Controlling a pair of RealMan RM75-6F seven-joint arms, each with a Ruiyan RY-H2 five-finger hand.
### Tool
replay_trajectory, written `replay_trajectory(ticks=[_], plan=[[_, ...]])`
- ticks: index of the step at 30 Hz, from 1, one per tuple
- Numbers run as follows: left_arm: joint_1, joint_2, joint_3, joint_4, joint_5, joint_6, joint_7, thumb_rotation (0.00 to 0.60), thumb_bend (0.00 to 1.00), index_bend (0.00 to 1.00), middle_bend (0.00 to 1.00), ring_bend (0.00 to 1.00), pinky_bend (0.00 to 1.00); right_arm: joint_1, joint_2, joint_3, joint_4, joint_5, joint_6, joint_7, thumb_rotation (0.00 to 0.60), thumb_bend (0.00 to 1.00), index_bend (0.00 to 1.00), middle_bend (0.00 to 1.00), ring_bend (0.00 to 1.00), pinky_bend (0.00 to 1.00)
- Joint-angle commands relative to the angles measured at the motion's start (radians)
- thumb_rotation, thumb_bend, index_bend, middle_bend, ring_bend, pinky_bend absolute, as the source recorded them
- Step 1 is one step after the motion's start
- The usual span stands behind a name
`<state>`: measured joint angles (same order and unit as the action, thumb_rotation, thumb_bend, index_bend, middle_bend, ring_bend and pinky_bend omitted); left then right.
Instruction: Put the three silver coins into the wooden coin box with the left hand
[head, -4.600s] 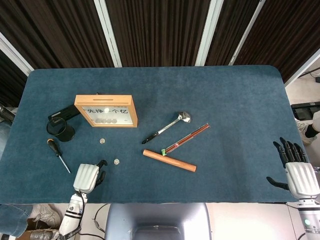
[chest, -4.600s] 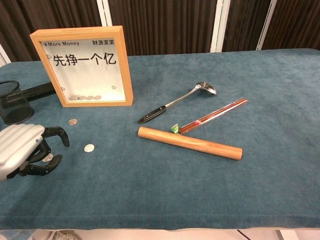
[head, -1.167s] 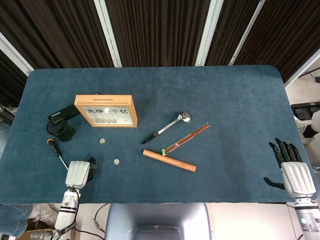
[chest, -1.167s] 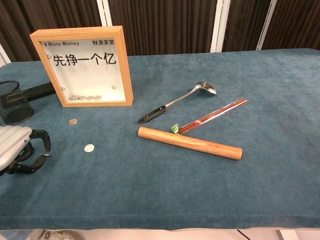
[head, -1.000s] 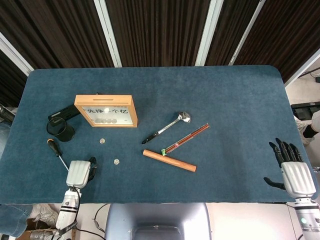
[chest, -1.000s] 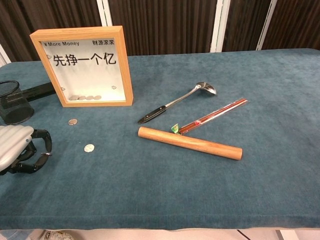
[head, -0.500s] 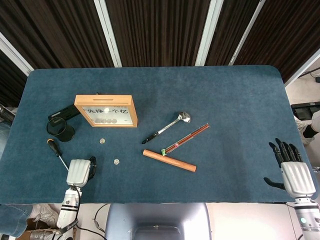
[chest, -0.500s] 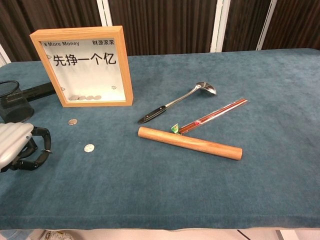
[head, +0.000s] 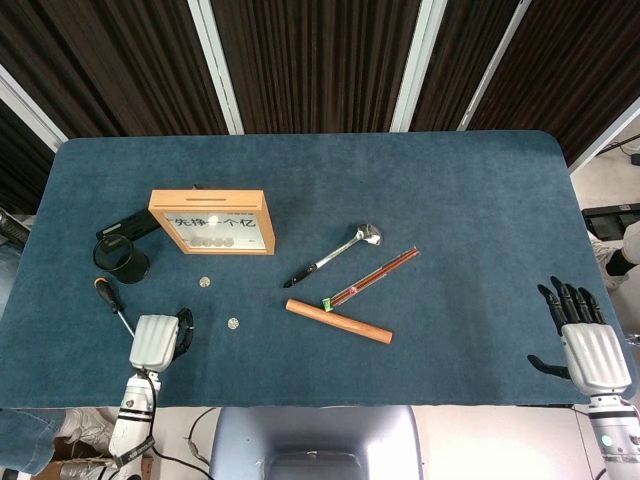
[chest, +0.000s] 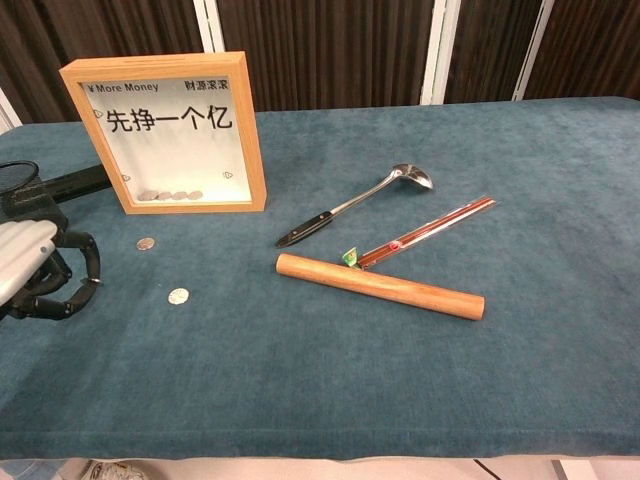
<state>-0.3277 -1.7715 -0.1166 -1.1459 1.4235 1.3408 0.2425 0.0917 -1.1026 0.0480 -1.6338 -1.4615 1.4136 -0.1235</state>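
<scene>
Progress: two silver coins lie loose on the table cloth. The near coin (chest: 179, 296) sits just beyond the curled fingertips (chest: 88, 262) of the left hand (chest: 35, 270), on their inner side and apart from them. The far coin (chest: 147, 243) lies further out from those fingertips, close before the wooden coin box (chest: 170, 132). The box stands upright, well ahead of the fingers, with several coins visible behind its window at the bottom. A third loose coin is not to be seen on the cloth. It is inside the left hand, not in the box.

Left hand: fingers curled inward toward the palm, raised slightly above the cloth near the table's near-left edge. A coin's edge shows between them; they clamp the third coin.

Right hand (head: 590, 345): at the table's near-right edge, fingers spread apart, holding nothing, well apart from all task items.

Judgement: all three coins remain to be deposited; the task is unfinished.
</scene>
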Motion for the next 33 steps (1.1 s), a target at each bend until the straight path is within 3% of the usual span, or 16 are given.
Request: replay_trajectory(ticks=[1,5,8,13,23,33], plan=[[-0.047,0.193,-0.091,-0.285,-0.012,-0.008,0.103,0.600,0.42,0.60,1.00,1.00,1.00,0.002,-0.001,0.002,0.001,0.004,-0.003,0.002,0.600,0.14,0.00,0.00,0.00,0.00],[-0.098,0.355,-0.208,-0.549,-0.176,-0.100,0.247,0.600,0.42,0.60,1.00,1.00,1.00,0.007,-0.003,0.010,0.006,0.019,-0.012,0.007,0.600,0.14,0.00,0.00,0.00,0.00],[-0.137,0.423,-0.273,-0.649,-0.291,-0.142,0.313,0.600,0.42,0.60,1.00,1.00,1.00,0.012,-0.003,0.015,0.010,0.026,-0.020,0.012,0.600,0.14,0.00,0.00,0.00,0.00],[-0.218,0.483,-0.348,-0.723,-0.435,-0.166,0.413,0.600,0.42,0.60,1.00,1.00,1.00,0.017,-0.003,0.025,0.018,0.049,-0.030,0.016,0.600,0.14,0.00,0.00,0.00,0.00],[-0.402,0.540,-0.449,-0.773,-0.724,-0.195,0.524,0.600,0.42,0.59,1.00,1.00,1.00,0.030,-0.007,0.042,0.025,0.096,-0.057,0.012,0.600,0.14,0.00,0.00,0.00,0.00],[-0.589,0.488,-0.429,-0.622,-0.892,-0.228,0.565,0.600,0.42,0.60,1.00,1.00,1.00,0.030,0.001,0.044,0.022,0.109,-0.063,0.020,0.600,0.14,0.00,0.00,0.00,0.00]])
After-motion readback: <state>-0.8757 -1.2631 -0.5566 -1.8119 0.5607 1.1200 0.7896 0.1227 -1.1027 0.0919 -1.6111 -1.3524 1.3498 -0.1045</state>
